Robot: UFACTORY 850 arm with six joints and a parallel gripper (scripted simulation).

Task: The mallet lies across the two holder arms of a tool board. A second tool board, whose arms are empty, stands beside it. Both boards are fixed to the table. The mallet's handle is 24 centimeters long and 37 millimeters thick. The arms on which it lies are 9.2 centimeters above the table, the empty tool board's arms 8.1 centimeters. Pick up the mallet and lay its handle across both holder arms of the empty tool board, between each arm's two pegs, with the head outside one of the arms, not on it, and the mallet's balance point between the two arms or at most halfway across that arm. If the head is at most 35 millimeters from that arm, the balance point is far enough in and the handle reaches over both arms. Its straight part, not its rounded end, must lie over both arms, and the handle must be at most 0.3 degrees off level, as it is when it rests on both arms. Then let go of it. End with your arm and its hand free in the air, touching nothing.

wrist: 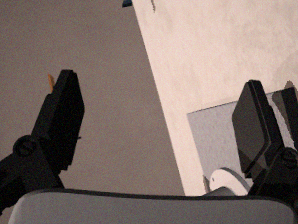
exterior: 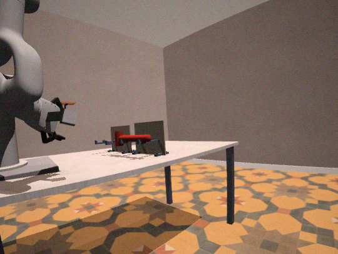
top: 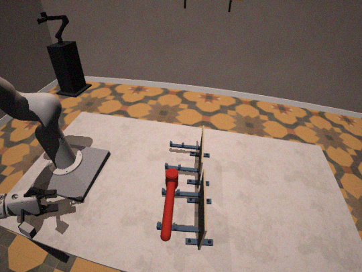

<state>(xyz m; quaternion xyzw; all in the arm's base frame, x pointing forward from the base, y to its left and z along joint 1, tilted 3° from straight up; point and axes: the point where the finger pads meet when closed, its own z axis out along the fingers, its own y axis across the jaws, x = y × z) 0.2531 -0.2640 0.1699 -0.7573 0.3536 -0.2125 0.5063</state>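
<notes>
The end effector [top: 47, 201], fingers spread and gripping nothing, is hovering over the surface's [top: 268, 187] near-left corner. The red mallet [top: 168, 208] is lying well apart toward the middle on 2 holder arms, its long axis running near edge to far edge, head farther.

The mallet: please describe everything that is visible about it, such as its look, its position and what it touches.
The mallet is entirely red and looks smooth, like plastic, with a long round handle and a short cylindrical head. It lies level across two blue holder arms of the nearer tool board, its head outside the arm toward the empty tool board. The rounded handle end juts past the other arm. The open gripper is far away, not touching it.
</notes>
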